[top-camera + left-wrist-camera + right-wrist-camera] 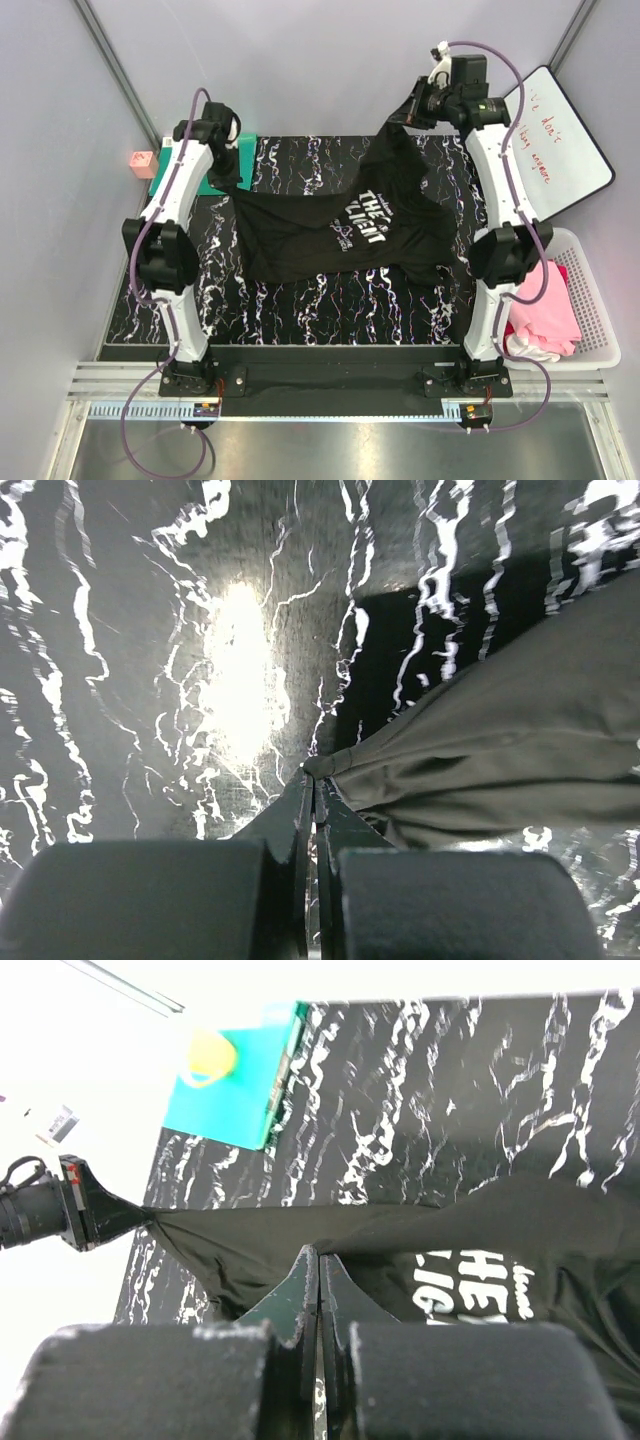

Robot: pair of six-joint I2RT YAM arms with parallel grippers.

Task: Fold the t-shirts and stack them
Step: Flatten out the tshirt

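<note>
Black shirt (350,225) stretched over desk (290,300), unfolded; left tool (312,778) pinched it at 10 o'clock, right tool (318,1258) at 1 o'clock. Pink shirt (548,305) lay in basket (600,275), 4 o'clock; nothing stacked.

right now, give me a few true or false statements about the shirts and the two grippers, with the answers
1. The left gripper is shut on the black t-shirt. True.
2. The right gripper is open and holds nothing. False: it is shut on the black t-shirt too.
3. The pink t-shirt lies in the white basket. True.
4. The black t-shirt is folded into a neat square. False: it is unfolded, stretched between the two grippers with its white lettering facing up.
5. The teal mat lies at the table's far left corner. True.
</note>
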